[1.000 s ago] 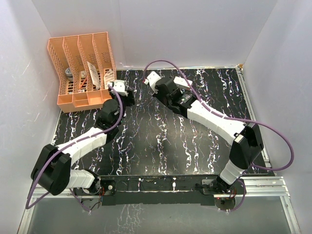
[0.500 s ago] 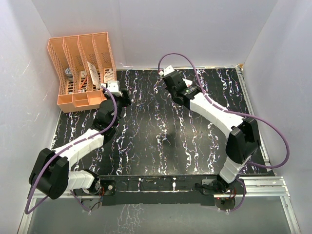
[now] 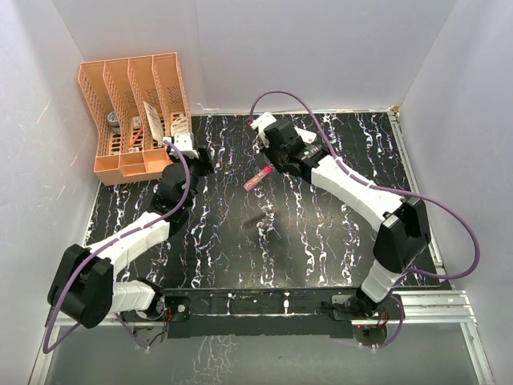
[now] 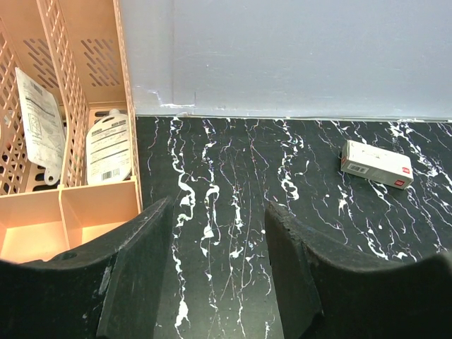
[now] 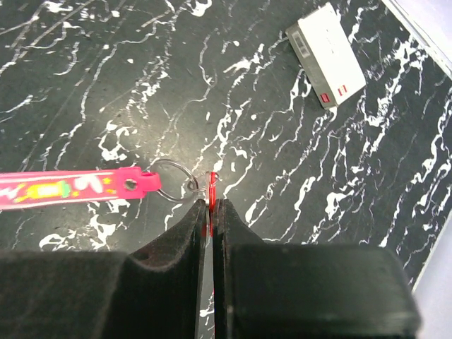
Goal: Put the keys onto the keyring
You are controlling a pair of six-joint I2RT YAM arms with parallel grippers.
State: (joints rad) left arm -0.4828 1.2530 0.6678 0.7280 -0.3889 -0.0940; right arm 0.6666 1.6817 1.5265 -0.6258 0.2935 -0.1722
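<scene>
Red-headed, the key [image 5: 211, 188] sits pinched edge-on in our right claw [image 5: 210, 210], above the table [image 5: 318, 212]; keyring [image 5: 135, 183] touching it, pink tag [image 5: 63, 189] sideways. Our left claw [image 4: 219, 212] spread, empty, beside orange rack [image 4: 99, 205].

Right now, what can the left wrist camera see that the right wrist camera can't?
Only the left wrist camera shows the orange file organizer with paper packets in its slots, the wall, and the left gripper open with nothing in it. Only the right wrist camera shows the right gripper pinching the red key, which touches the keyring with its pink tag. Both show the white box with red marks and the black marbled table.
</scene>
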